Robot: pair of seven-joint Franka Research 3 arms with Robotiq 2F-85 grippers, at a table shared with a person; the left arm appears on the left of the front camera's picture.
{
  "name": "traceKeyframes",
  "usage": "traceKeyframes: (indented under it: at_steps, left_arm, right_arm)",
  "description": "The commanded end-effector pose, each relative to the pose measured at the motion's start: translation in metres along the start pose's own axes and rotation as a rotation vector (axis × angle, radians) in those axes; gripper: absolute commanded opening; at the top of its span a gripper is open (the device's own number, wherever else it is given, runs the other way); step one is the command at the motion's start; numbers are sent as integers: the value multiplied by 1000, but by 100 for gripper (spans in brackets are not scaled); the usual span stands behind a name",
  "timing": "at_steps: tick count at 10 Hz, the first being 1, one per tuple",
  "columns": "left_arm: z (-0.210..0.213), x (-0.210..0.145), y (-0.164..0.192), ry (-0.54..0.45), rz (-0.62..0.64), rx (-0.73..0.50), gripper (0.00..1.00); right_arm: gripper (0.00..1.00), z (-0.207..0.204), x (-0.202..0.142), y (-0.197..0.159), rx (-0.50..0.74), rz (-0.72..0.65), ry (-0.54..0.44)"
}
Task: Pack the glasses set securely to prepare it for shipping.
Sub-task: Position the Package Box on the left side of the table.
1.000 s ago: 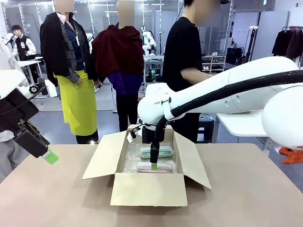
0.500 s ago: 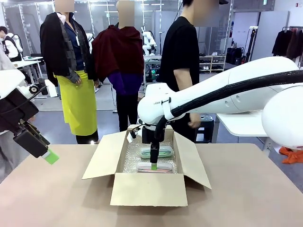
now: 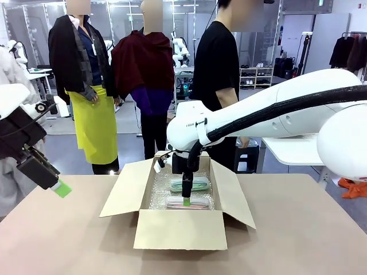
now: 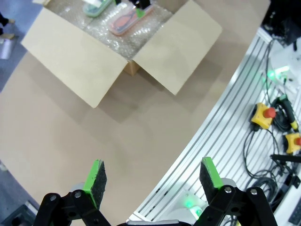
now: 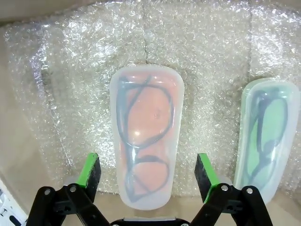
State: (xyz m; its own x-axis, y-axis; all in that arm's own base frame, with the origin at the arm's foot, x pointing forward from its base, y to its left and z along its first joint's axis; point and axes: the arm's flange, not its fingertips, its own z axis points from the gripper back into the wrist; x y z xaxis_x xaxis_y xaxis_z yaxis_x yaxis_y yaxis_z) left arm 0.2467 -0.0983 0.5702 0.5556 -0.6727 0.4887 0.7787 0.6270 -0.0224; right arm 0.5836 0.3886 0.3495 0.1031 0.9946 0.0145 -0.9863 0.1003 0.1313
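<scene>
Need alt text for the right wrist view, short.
The open right gripper straddles a pink glasses pack lying on bubble wrap in a cardboard box. A mint green glasses pack lies beside it, not touching.

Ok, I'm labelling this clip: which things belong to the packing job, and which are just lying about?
Job: pink pack, mint green pack, bubble wrap under them, cardboard box.
Lying about: yellow stop buttons, cables off the table's edge.

An open box [image 3: 180, 229] sits mid-desk [image 3: 298, 240], lined with bubble wrap [image 3: 157, 195]. On the wrap lie the nearer pack [image 3: 200, 205] and, at its 12 o'clock, the farther pack [image 3: 199, 184]. The right end effector [image 3: 186, 201] hangs over the nearer pack. The left end effector [image 3: 62, 189] is at the box's 9 o'clock, well apart.
</scene>
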Motion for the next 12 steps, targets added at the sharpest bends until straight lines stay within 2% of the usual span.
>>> traceKeyframes:
  at_steps: [1,2,4,6,7,8,10,12]
  left_arm:
    - [7,24,31,-27,177,-73,100]
    - [9,31,50,-64,236,-88,100]
    - [4,40,101,-77,364,-287,100]
    - [-11,40,146,-103,428,-416,100]
    - [-23,40,168,-167,500,-444,100]
    - [-34,38,185,-177,514,-503,100]
    - [-62,34,215,-164,539,-582,100]
    - [-79,32,228,-159,581,-615,100]
  right_arm:
    - [100,34,-19,26,-38,48,-5]
    - [100,55,-32,40,-44,66,-15]
    - [100,89,-55,59,-46,107,-51]
    - [100,121,-77,84,-83,150,-58]
    - [100,132,-91,96,-106,115,-79]
    - [100,138,-108,107,-130,71,-107]
    - [100,146,-160,134,-180,-17,-221]
    - [100,149,-211,153,-221,-143,-318]
